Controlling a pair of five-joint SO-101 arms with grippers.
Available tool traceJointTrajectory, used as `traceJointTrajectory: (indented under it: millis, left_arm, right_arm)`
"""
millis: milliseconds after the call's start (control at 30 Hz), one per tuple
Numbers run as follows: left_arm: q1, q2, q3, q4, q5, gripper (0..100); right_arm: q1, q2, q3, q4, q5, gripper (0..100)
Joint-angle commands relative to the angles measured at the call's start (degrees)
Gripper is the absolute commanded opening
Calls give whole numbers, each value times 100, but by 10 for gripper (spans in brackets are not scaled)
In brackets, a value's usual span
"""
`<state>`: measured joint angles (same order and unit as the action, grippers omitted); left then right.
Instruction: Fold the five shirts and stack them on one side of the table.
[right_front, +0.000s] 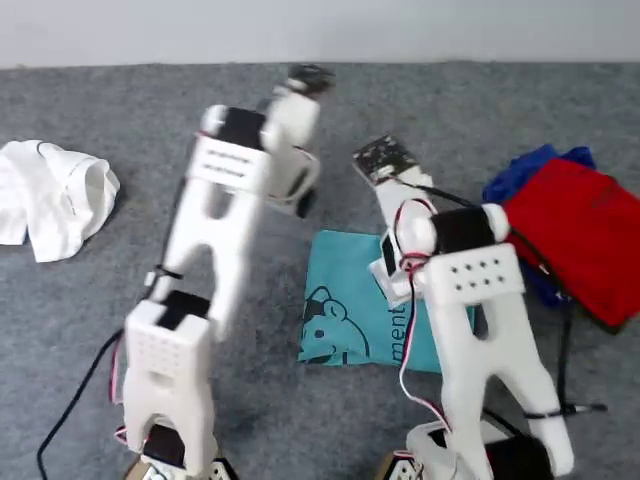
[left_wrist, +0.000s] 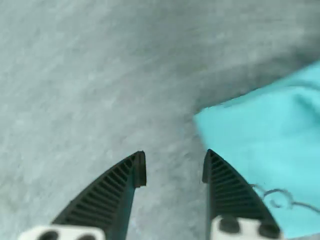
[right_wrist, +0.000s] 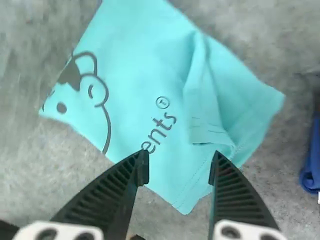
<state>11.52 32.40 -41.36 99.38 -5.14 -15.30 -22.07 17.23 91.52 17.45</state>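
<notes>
Teal shirt (right_front: 350, 310), folded into a rough rectangle with its dark print facing up, lies flat on the grey table (right_front: 120, 100) between the two arms. The right claw (right_wrist: 180, 167) hovers over it, fingers partly open and holding nothing. The shirt's hemmed edge lies below the fingertips, and a folded sleeve lies just ahead of one finger. The left claw (left_wrist: 174, 167) is also partly open and empty, above bare table, with a corner of the teal shirt just ahead of one fingertip. A crumpled white shirt (right_front: 55, 195) lies well apart from both claws. A red shirt (right_front: 580, 235) rests on a blue shirt (right_front: 525, 175), beyond the right claw's outer side.
</notes>
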Motion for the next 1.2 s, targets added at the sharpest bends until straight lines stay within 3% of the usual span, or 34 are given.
traceJointTrajectory:
  millis: [0, 233, 600, 967, 1167]
  left_arm:
    - [-360, -536, 233, 105, 18, 191]
    - [-563, -580, 347, 105, 18, 191]
    - [-545, -615, 347, 105, 18, 191]
    - [-545, -598, 347, 105, 18, 191]
    - [-545, -580, 347, 105, 9, 191]
  right_arm:
    - [-75, 92, 53, -75, 229, 197]
    - [-4, 251, 554, -532, 246, 197]
    - [1218, 1200, 835, -2158, 246, 197]
    - [1684, 1684, 800, -3679, 229, 197]
    - [1710, 1684, 360, -3679, 211, 197]
